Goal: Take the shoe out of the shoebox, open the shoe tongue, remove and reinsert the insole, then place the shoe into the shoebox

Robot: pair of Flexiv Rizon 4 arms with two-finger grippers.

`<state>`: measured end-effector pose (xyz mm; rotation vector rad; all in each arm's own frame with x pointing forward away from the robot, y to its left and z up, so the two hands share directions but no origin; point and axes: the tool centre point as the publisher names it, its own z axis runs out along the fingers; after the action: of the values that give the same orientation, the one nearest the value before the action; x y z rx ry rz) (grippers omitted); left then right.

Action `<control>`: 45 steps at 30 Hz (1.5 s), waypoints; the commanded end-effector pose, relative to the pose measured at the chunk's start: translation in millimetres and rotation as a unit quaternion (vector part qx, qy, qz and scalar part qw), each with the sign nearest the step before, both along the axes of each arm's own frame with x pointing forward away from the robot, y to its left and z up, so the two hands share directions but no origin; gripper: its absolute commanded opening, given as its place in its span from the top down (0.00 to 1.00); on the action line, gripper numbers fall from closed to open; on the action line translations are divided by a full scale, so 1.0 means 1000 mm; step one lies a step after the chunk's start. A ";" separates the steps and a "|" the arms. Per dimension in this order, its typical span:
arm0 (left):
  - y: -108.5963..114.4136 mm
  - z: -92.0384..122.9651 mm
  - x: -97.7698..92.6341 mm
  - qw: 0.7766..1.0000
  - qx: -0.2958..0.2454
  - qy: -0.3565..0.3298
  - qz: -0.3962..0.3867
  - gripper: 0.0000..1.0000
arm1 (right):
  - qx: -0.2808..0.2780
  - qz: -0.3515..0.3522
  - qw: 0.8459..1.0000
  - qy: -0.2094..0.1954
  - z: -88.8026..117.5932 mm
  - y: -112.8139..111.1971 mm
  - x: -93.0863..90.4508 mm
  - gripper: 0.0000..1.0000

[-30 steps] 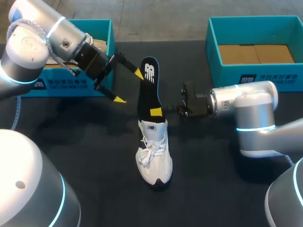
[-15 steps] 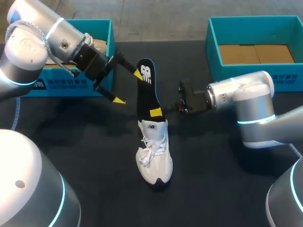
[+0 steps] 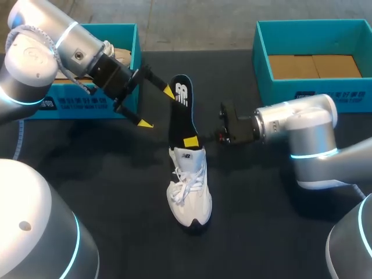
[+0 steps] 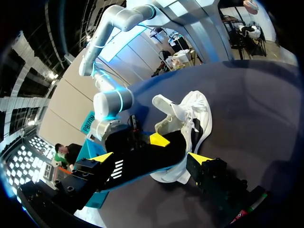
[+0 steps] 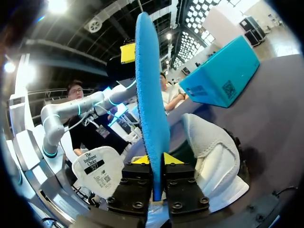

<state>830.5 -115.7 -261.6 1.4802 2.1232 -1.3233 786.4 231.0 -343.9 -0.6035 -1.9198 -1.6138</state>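
A white shoe [image 3: 189, 195] lies on the black table, toe towards me. Its insole [image 3: 181, 113], black on top and blue underneath, sticks up out of the heel opening and leans towards the far side. My right gripper [image 3: 190, 141] comes in from the right and is shut on the insole just above the shoe; in the right wrist view the blue insole [image 5: 151, 85] stands edge-on between its yellow tips [image 5: 155, 160]. My left gripper [image 3: 157, 107] is open at the insole's far end, with one fingertip [image 3: 169, 91] against its edge. In the left wrist view the insole [image 4: 142, 161] crosses between the open fingers.
A teal shoebox [image 3: 75, 104] stands at the back left, behind my left arm. A second teal shoebox [image 3: 314, 90] with a cardboard bottom stands at the back right. Bare black table lies on both sides of the shoe.
The insole's far end has shifted slightly left, towards my left gripper. My right arm's wrist has moved a little. The left arm and the shoe have stayed put.
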 end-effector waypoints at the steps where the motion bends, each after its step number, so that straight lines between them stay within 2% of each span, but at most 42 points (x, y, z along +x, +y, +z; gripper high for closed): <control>1: -0.001 -0.001 0.000 1.000 0.002 0.000 -0.001 0.00 | -0.005 -0.001 1.000 -0.003 0.004 0.001 -0.002 0.66; 5: 0.000 -0.001 -0.003 1.000 0.001 0.000 -0.002 0.00 | -0.007 0.002 1.000 -0.009 0.008 0.002 0.001 0.64; 19: -0.001 -0.006 -0.006 1.000 0.003 0.007 -0.003 0.00 | -0.011 0.020 0.999 -0.027 0.019 0.007 0.017 0.65; 23: 0.000 -0.006 -0.006 1.000 0.005 0.008 -0.003 0.00 | -0.014 0.042 0.999 -0.020 0.017 0.010 0.021 0.71; 27: 0.001 -0.007 -0.007 1.000 0.010 0.010 -0.002 0.00 | -0.032 0.058 0.998 -0.009 0.015 0.011 0.021 1.00; 45: 0.007 -0.001 0.011 0.999 0.045 -0.008 -0.022 0.00 | -0.052 0.068 0.996 0.015 0.004 0.007 0.003 1.00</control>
<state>835.9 -106.7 -266.2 1.5460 2.1687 -1.2476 794.3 237.8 -337.7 -0.5172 -1.9840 -1.4202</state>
